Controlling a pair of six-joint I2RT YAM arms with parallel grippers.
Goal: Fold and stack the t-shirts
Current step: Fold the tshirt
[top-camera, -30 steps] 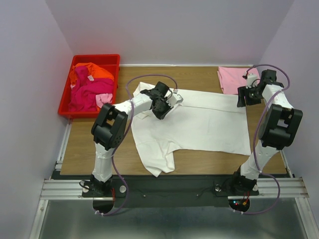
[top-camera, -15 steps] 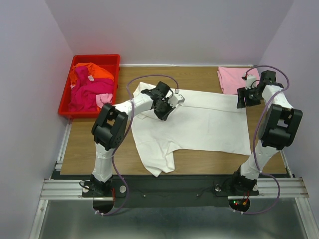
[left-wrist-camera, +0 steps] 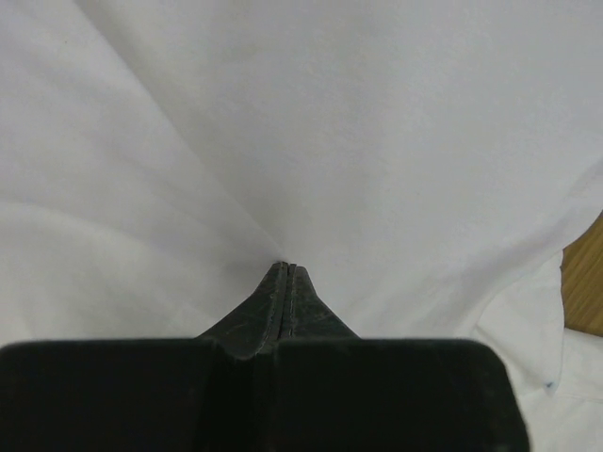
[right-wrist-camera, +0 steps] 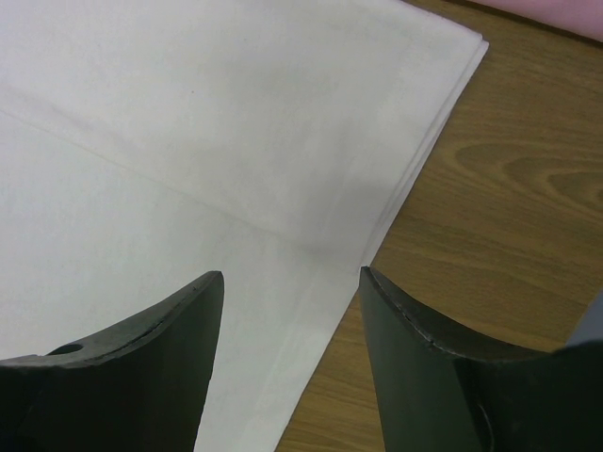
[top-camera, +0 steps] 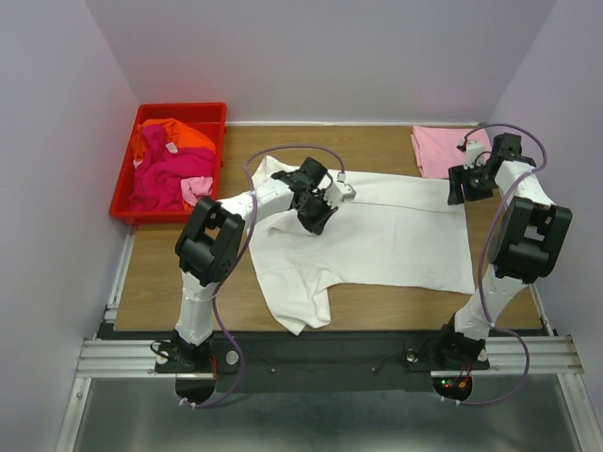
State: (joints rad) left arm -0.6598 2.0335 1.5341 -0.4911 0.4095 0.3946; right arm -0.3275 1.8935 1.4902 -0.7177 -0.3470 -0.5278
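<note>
A large white t-shirt (top-camera: 396, 235) lies spread on the wooden table (top-camera: 377, 141), with no print showing. My left gripper (top-camera: 318, 215) is on its upper left part, near the collar end. In the left wrist view the jaws (left-wrist-camera: 285, 268) are shut, with white cloth (left-wrist-camera: 311, 122) puckering to their tip. My right gripper (top-camera: 459, 188) is open above the shirt's upper right corner. In the right wrist view (right-wrist-camera: 292, 278) the layered cloth edge (right-wrist-camera: 415, 169) runs between the fingers. A folded pale pink t-shirt (top-camera: 435, 151) lies at the back right.
A red plastic bin (top-camera: 122, 193) stands at the back left with an orange tee (top-camera: 174, 135) and a magenta tee (top-camera: 165, 179) heaped in it. One white sleeve (top-camera: 301, 306) hangs toward the near table edge. Bare wood (right-wrist-camera: 509, 217) shows right of the shirt.
My left gripper has shifted a little to the right and nearer, drawing the white cloth at the collar end with it. The right arm has not moved.
</note>
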